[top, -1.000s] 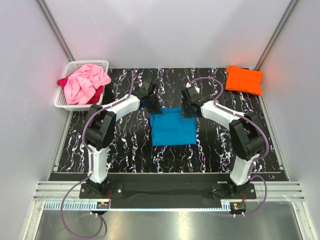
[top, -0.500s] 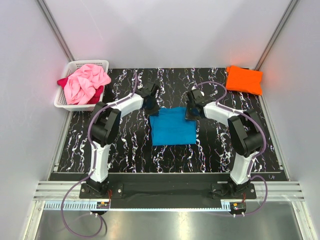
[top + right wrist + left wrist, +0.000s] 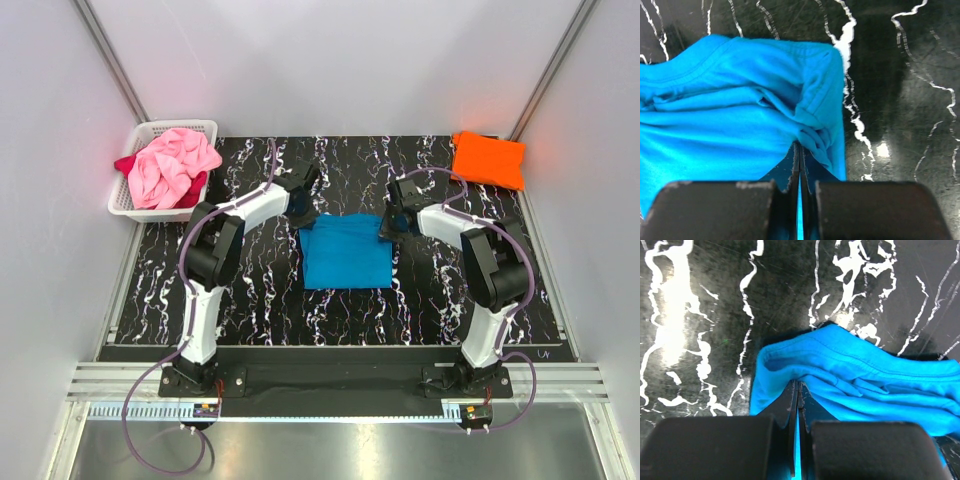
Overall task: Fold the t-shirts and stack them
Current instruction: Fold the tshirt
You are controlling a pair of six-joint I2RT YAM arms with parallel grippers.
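Turquoise t-shirt (image 3: 345, 255) lies on the desk (image 3: 250, 290), right of the white basket (image 3: 175, 125). My left hand (image 3: 304, 212) is pinched on its far-left corner, right hand (image 3: 391, 224) on its far-right. Far edge runs straight between them, cloth trailing toward the bases. Both equally near, I judge.

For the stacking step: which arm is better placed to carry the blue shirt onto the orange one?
Right, probably. The right gripper is shut on the blue shirt at the corner nearest the orange shirt; the left gripper grips the opposite corner.
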